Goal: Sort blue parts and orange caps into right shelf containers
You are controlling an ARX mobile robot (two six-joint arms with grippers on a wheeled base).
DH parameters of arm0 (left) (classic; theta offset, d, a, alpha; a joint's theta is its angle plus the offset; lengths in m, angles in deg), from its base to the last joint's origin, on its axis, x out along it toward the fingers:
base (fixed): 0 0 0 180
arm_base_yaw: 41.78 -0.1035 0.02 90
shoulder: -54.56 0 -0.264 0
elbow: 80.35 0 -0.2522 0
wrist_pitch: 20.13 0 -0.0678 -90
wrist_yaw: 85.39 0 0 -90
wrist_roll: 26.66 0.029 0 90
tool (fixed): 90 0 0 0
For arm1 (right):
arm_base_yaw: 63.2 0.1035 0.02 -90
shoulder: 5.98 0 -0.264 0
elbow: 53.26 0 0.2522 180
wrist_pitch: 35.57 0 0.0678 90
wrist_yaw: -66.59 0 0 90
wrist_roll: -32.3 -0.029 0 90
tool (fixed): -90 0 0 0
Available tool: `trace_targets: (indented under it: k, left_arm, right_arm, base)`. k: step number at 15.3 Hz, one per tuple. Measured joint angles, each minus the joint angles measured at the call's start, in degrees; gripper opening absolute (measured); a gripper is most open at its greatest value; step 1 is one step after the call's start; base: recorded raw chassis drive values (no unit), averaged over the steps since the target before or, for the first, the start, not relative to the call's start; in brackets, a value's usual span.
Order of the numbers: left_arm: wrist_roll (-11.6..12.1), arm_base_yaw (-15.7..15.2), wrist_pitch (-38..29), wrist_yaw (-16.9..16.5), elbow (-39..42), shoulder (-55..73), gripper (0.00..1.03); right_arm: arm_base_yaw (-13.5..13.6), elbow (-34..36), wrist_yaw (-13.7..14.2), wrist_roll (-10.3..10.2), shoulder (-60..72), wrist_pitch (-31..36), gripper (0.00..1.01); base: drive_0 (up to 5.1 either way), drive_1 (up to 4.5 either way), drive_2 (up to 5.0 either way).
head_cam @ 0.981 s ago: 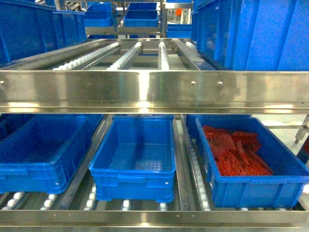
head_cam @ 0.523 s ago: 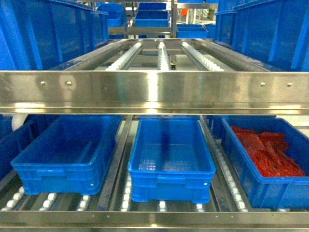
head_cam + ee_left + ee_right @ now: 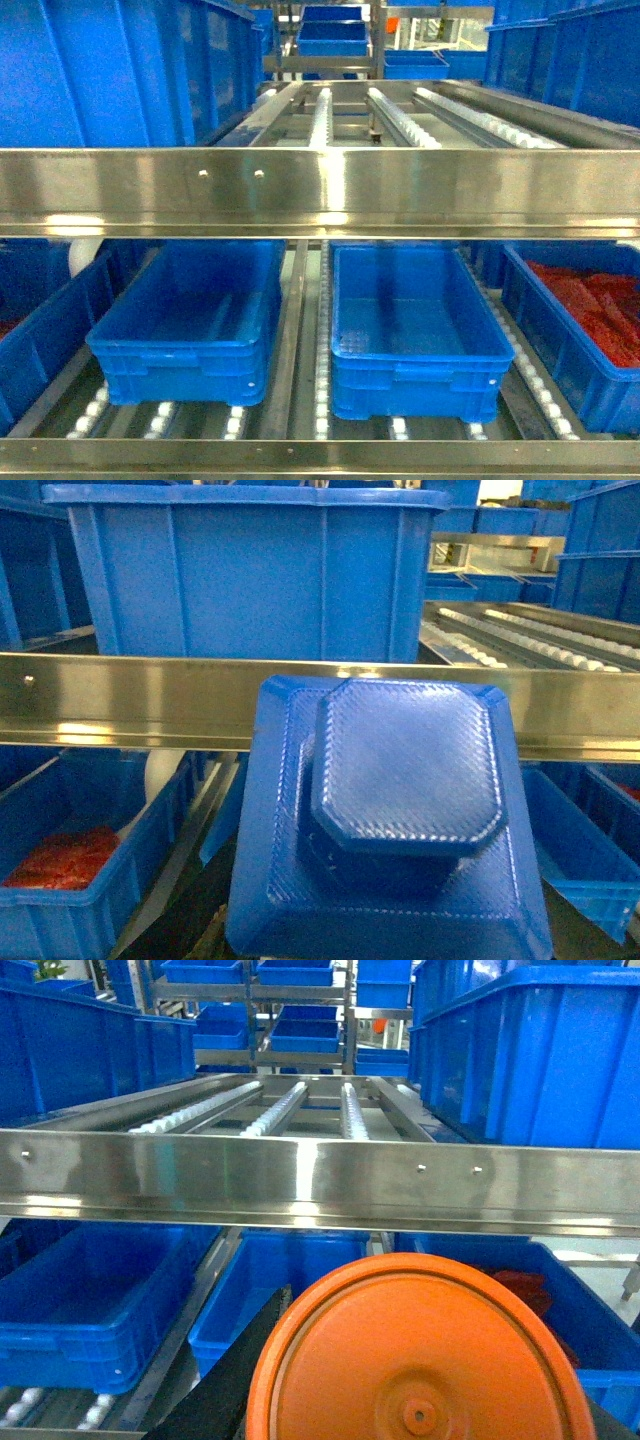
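Left wrist view: a chunky blue plastic part (image 3: 400, 810) with a raised eight-sided top on a square bevelled base fills the lower centre of the frame, right in front of the camera. The left gripper's fingers are not visible, so whether they are spread or pinching the part cannot be told.

Right wrist view: a round orange plastic cap (image 3: 420, 1355) with a small central hub fills the lower frame, a black edge just beside it on the left. The right gripper's fingers are likewise hidden; their state cannot be told.

Beyond both pieces runs a brushed stainless-steel shelf rail (image 3: 320, 190), horizontal across the head view. Under it, on white roller tracks (image 3: 322, 370), stand bright blue rectangular plastic crates with ribbed rims: one left of centre (image 3: 190, 330) and one right of centre (image 3: 415, 340), both showing bare floors. At the right edge another crate (image 3: 575, 330) holds red pieces (image 3: 600, 310). In the left wrist view, a crate at lower left (image 3: 70, 900) also holds red material (image 3: 65, 855).

Above the rail, tall large blue plastic boxes (image 3: 130, 70) stand at left.
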Motion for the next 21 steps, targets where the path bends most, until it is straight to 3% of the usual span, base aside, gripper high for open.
trace_targets:
  k: [6, 21]
  left_arm:
    - [0.0, 0.0, 0.1, 0.0, 0.0, 0.0, 0.43]
    - [0.0, 0.0, -0.1, 0.0, 0.0, 0.0, 0.43]
  right_arm:
    - [0.0, 0.0, 0.0, 0.0, 0.0, 0.0, 0.44]
    - [0.0, 0.0, -0.2, 0.0, 0.0, 0.2, 0.44]
  base:
    - [-4.9, 2.48, 2.5]
    - [0.0, 0.0, 0.0]
